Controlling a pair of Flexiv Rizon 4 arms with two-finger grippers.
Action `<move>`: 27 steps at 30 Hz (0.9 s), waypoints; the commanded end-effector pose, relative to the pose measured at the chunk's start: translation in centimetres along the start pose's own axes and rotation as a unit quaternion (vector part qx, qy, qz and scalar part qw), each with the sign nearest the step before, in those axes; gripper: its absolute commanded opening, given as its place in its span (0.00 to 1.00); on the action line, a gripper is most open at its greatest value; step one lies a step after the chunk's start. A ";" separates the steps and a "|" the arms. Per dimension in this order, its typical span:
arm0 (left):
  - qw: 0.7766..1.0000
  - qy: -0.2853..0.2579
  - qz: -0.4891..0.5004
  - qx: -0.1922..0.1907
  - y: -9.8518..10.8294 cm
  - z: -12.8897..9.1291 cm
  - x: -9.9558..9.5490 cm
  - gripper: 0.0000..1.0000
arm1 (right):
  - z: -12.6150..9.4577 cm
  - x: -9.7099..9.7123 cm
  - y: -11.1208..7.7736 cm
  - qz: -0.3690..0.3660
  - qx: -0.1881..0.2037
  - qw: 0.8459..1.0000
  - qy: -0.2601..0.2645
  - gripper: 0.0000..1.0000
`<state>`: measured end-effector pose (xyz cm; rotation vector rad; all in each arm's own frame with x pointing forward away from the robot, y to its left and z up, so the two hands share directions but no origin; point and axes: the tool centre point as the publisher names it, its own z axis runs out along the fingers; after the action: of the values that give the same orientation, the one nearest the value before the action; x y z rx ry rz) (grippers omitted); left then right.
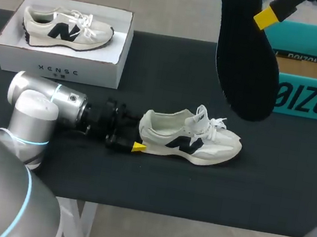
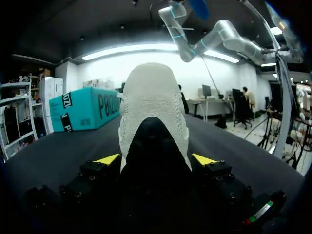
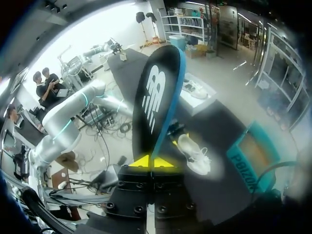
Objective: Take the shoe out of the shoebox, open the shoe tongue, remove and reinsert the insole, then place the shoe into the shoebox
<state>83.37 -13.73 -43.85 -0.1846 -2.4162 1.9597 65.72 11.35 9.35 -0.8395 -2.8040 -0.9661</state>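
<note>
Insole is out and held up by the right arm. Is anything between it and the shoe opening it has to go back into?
Nothing visible blocks it. The insole hangs in the right gripper, with open air down to the shoe, which the left gripper holds by the heel. The laces bunch forward of the opening.

Black matte table point(image 1: 153, 184), evenly lit, white leg point(image 1: 87, 228) under front edge

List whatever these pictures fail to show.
- Shoe interior: left wrist view, its own heel blocks it.
- Right gripper: head view, top edge cuts it; only one yellow tip shows.
- Teal box: head view, right edge crops it; insole covers its left corner.
</note>
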 end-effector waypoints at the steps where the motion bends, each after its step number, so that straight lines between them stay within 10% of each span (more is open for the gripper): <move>1: 1.000 -0.001 0.000 -0.001 0.3 0.2 0.1 0.00 | 0.0 -0.1 0.2 0.000 0.002 1.000 0.001 0.00; 25: 1.000 -0.001 0.000 -0.001 0.3 0.2 0.1 0.00 | 0.0 -0.1 0.2 0.000 0.002 1.000 0.001 0.00; 26: 1.000 0.006 -0.002 -0.006 0.3 0.1 0.2 0.05 | 0.0 -0.1 0.2 0.000 0.002 1.000 0.001 0.00; 27: 1.000 0.012 -0.003 -0.010 0.2 0.1 0.3 0.41 | 0.0 -0.1 0.2 0.000 0.002 1.000 0.001 0.00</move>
<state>83.19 -13.73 -43.96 -0.1897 -2.4175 1.9498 65.73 11.33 9.33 -0.8371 -2.8033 -0.9667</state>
